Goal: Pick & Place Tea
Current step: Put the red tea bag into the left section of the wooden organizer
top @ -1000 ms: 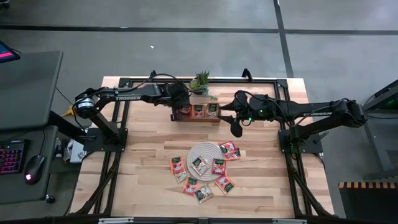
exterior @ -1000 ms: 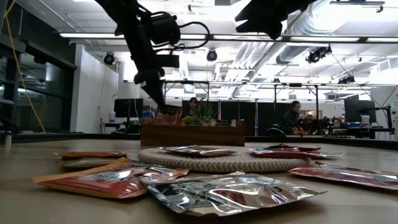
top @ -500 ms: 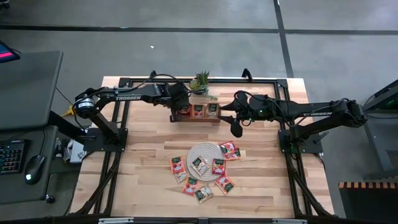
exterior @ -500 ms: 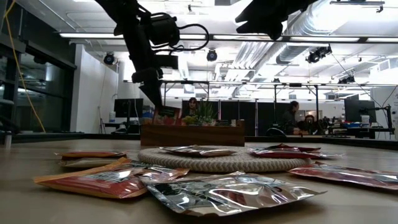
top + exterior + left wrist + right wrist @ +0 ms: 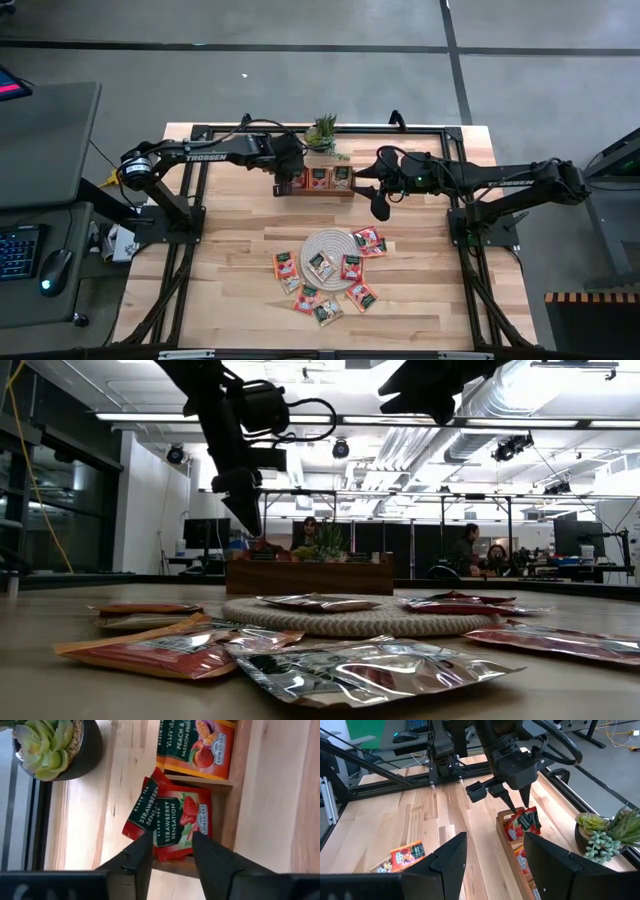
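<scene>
My left gripper [image 5: 172, 857] hangs open, pointing steeply down over the left end compartment of the brown wooden tray [image 5: 318, 191]. Two red strawberry tea sachets [image 5: 177, 820] lean in that compartment, their lower edge showing between my fingers, apart from them. The right wrist view shows the same gripper [image 5: 516, 801] just above these sachets [image 5: 522, 822]. Orange peach sachets [image 5: 197, 745] fill the neighbouring compartment. My right gripper [image 5: 380, 210] waits open, raised to the right of the tray. Several loose sachets [image 5: 325, 300] lie on and around the round woven mat [image 5: 330, 242].
A small potted succulent [image 5: 322, 132] stands just behind the tray, close to my left gripper. No sachet lies far from the mat. Black frame rails [image 5: 300, 128] run along the table's edges. Bare wood lies between the tray and the mat. People sit in the room beyond.
My left gripper has opened over the tray's left compartment and let go of the strawberry sachet. The sachet has settled lower into the compartment. The arm has otherwise kept its place.
</scene>
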Motion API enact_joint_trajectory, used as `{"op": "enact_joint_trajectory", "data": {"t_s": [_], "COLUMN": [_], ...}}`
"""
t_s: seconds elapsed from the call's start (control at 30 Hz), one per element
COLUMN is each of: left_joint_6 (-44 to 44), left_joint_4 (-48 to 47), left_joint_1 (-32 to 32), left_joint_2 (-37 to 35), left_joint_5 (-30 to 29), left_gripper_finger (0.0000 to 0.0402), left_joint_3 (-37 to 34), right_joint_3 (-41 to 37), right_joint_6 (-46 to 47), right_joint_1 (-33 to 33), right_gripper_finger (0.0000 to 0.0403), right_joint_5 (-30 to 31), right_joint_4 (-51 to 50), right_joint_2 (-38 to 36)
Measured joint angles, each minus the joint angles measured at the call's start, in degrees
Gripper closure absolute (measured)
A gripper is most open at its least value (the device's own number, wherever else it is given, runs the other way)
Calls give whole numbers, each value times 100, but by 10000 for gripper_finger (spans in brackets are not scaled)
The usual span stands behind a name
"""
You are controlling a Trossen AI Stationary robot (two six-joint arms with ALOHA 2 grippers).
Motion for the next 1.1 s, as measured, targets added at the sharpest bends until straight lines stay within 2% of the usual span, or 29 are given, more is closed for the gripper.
{"op": "enact_joint_trajectory", "data": {"t_s": [0.23,0.3,0.37,0.5,0.57,0.63,0.77,0.83,1.1], "left_joint_6": [1,17,5,-243,-473,-790,-1490,-1756,-2079], "left_joint_4": [-138,-129,-128,-127,-92,-18,19,86,426], "left_joint_1": [2,58,142,395,525,659,945,1020,1014], "left_joint_2": [0,-4,-4,-4,-4,-4,-4,-4,-4], "left_joint_5": [-623,-643,-485,-321,-316,-285,469,600,1131], "left_gripper_finger": [260,266,285,365,391,390,399,399,401], "left_joint_3": [529,622,642,640,640,640,638,638,638], "right_joint_3": [0,0,0,0,0,0,0,0,0], "right_joint_6": [7,74,140,153,153,153,153,153,153], "right_joint_1": [0,0,0,2,2,1,0,0,0], "right_gripper_finger": [210,210,210,210,210,210,210,210,210], "right_joint_5": [0,0,2,38,82,150,197,198,199], "right_joint_4": [2,1,-2,0,0,0,0,1,2], "right_joint_2": [0,0,0,0,0,0,0,0,0]}}
